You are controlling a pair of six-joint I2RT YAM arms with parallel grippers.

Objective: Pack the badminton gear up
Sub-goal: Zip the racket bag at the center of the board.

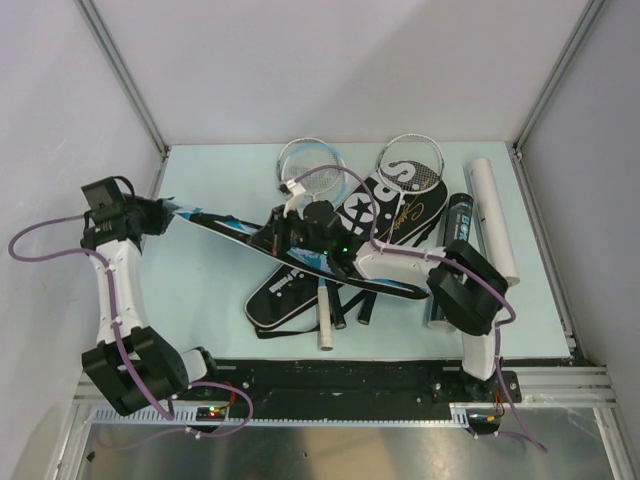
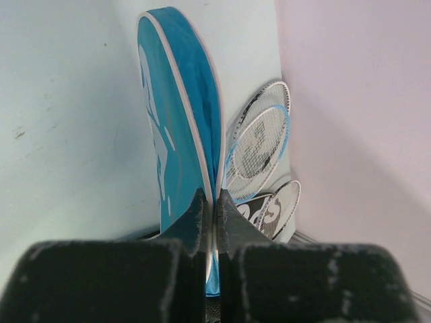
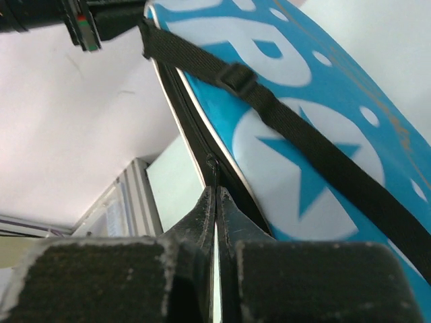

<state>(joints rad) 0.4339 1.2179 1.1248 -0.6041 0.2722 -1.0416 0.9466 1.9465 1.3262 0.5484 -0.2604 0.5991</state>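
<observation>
My left hand [image 2: 214, 202] pinches the end and my right hand [image 3: 215, 198] the zipper pull of the blue bag [image 1: 228, 231], which hangs between them above the counter [image 1: 205, 295]. I'd pull apart gently and evenly so neither pinch slips.

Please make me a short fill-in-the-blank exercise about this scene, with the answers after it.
The left hand and the right hand are both shut on the ___ racket bag.
In the top view, the white tube lies to the ___ of the black tube.
A ___ strap crosses the bag.
Answers: blue; right; black.
</observation>
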